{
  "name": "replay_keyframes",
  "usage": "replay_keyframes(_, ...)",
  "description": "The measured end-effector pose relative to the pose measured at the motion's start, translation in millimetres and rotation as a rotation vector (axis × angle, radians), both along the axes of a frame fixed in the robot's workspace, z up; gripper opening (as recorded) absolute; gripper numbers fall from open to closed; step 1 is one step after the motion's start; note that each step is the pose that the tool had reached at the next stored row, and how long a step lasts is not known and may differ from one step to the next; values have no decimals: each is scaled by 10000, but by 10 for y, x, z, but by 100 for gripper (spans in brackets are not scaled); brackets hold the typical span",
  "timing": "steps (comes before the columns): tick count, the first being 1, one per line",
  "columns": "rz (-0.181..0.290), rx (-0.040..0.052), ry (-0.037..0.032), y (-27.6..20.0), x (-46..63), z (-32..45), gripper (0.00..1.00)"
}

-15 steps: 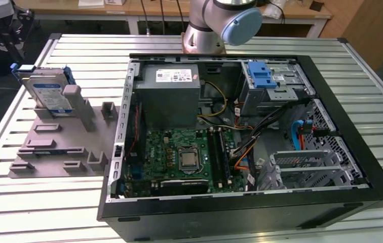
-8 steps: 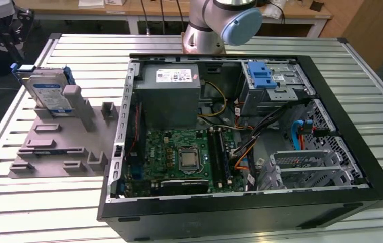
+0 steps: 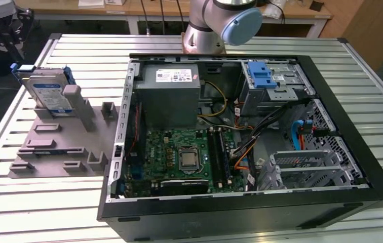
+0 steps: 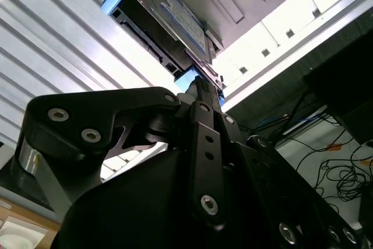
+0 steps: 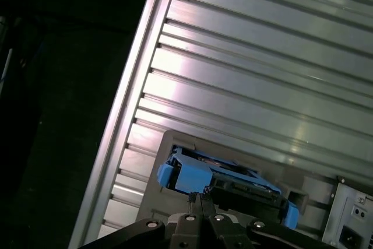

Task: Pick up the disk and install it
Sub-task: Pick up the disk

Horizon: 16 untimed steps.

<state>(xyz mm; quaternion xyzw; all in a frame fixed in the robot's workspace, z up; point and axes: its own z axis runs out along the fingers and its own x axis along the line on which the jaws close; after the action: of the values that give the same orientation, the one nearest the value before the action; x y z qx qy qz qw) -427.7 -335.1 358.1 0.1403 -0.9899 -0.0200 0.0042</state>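
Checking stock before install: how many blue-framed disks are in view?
1: the disk stands upright in the grey holder at the exterior view's left, outside the computer case. Others may be hidden inside.

Seen as silver disk [image 3: 48, 93] with white-and-blue label, blue-framed; stands on edge, slightly tilted, in grey holder [image 3: 56, 152], far on the exterior view's left.

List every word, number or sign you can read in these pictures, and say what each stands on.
No text can be read.
Disk: white-and-blue label, print too small to read; also blurred in the second wrist view.
Power supply: white sticker on top, print too small to read.
Drive cage: small white sticker, print too small to read.
Processor: any marking is too small to read.
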Motion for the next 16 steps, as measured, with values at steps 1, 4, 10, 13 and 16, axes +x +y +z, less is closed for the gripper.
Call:
replay_keyframes(1,38,0,0,0,0,0,11)
replay_keyframes(4,146,0,0,0,0,0,11)
replay_keyframes(10,400,0,1,0,0,0,11)
replay_keyframes(13,497,0,0,0,0,0,11)
replay_keyframes(16,590,0,0,0,0,0,11)
